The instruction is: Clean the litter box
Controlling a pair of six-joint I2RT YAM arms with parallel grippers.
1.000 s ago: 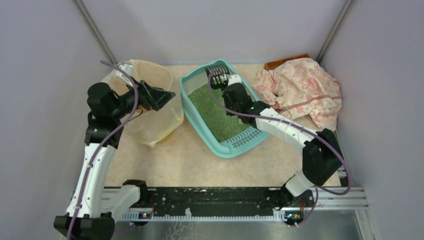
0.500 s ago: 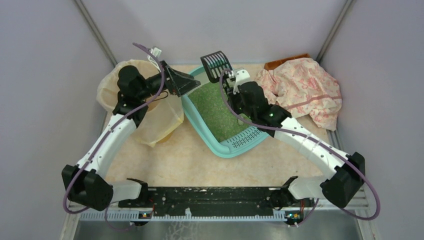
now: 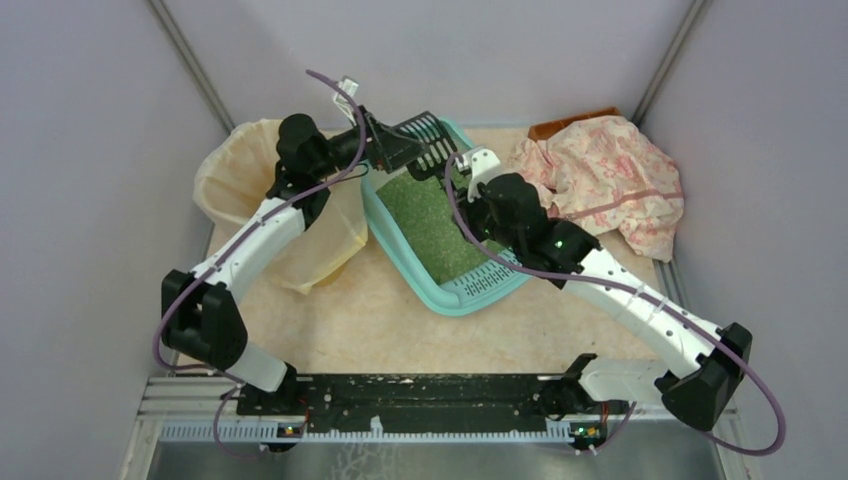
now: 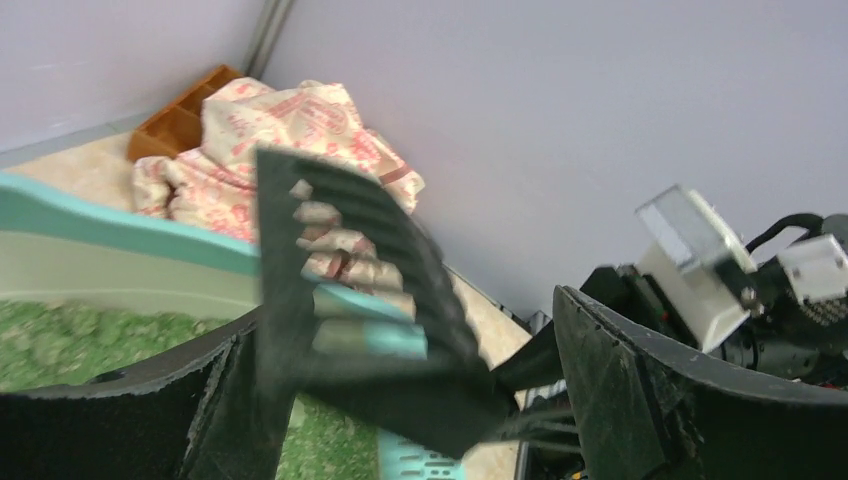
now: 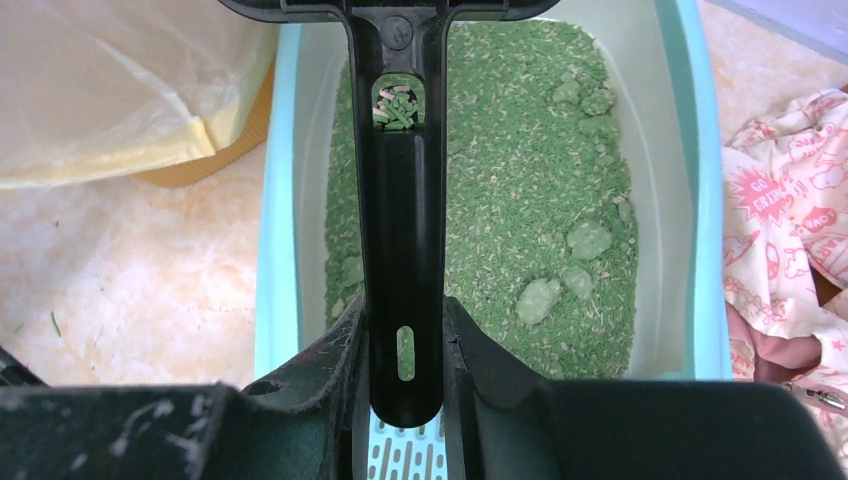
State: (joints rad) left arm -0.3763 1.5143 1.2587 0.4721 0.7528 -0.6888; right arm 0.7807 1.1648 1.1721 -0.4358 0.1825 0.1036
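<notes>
The teal litter box [image 3: 497, 283] lies at an angle mid-table with green granules [image 5: 520, 180] and several clumps [image 5: 539, 299] inside. Its slotted grate is at the near end [image 5: 400, 452]. My right gripper [image 5: 405, 322] is shut on the handle of a black slotted scoop [image 5: 404, 200] and holds it above the box's far end [image 3: 464, 176]. The scoop's head [image 3: 428, 138] is raised over the far left rim. My left gripper [image 3: 392, 150] is open, with its jaws on either side of the scoop's head [image 4: 345, 270]. I cannot tell whether they touch it.
A beige bag-lined bin [image 3: 262, 215] stands left of the litter box, under my left arm. A pink patterned cloth [image 3: 600, 180] is heaped at the right back, with a brown box [image 3: 570, 124] behind it. Grey walls close in the back and sides.
My left gripper has swung right from over the bin to the scoop's head. My right gripper has lifted the scoop out of the box and turned its head to the left.
</notes>
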